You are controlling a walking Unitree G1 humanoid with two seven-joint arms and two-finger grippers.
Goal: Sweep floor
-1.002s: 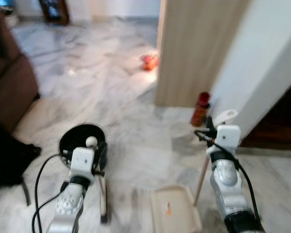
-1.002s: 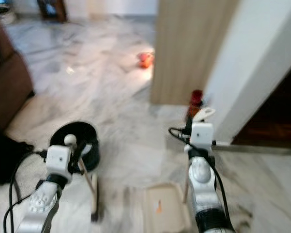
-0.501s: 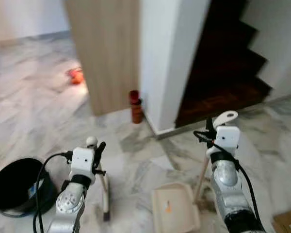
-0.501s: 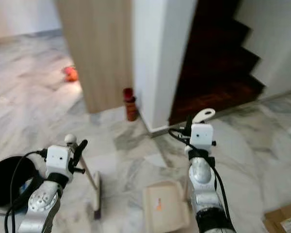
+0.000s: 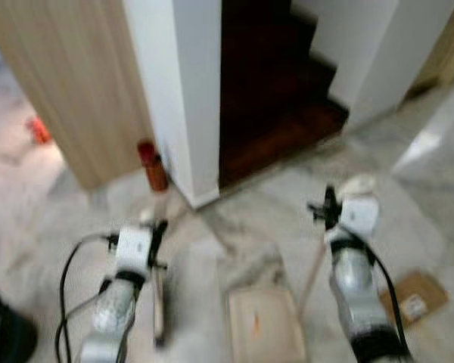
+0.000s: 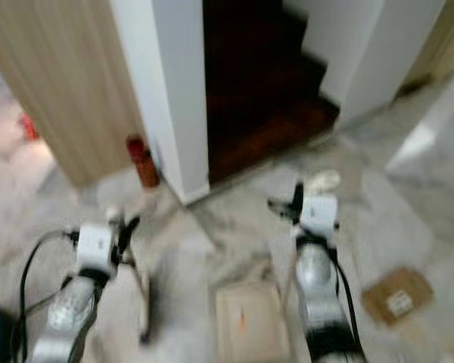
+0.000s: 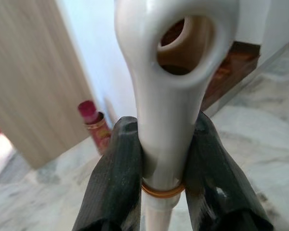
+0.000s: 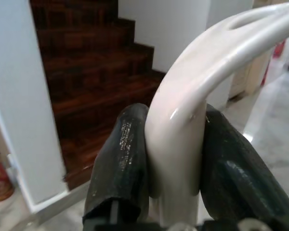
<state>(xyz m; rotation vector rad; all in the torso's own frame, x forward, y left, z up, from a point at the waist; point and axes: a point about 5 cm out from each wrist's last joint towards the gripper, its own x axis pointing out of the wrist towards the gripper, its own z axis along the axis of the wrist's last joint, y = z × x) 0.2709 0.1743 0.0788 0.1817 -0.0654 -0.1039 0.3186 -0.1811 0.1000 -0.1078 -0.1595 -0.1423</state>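
Marble floor (image 5: pixel 439 166) in grey and white runs across the lower part of the head views, with a white pillar (image 5: pixel 185 91), a wood panel (image 5: pixel 68 83) and a dark wooden staircase (image 5: pixel 272 98) beyond it at about 12 o'clock; the head views are blurred. Both tools for the job are already in hand. The left hand (image 7: pixel 164 168) has its two black fingers (image 7: pixel 116 178) pressed against either side of the white broom handle (image 7: pixel 168 96), just under the handle's hanging loop, and in the head views the broom (image 5: pixel 159 302) slants down to the floor at about 7 o'clock. The right hand (image 8: pixel 176 159) pinches the curved white dustpan handle (image 8: pixel 207 72) the same way, and the pale dustpan (image 5: pixel 261 329) rests on the floor at 6 o'clock, between the two arms. A little orange speck lies in the pan, though it is too blurred to say what it is. By my judgement, the sweeping is somewhere in the middle: tools gripped, pan down, but plenty of floor left. A flat piece of cardboard (image 5: pixel 412 295) lies on the floor at 4 o'clock, a red canister (image 5: pixel 153 165) stands at the foot of the pillar at 9 o'clock, a small orange thing (image 5: pixel 38 130) sits farther off at 10 o'clock, and a dark bin (image 5: pixel 4 336) edge shows at 8 o'clock.
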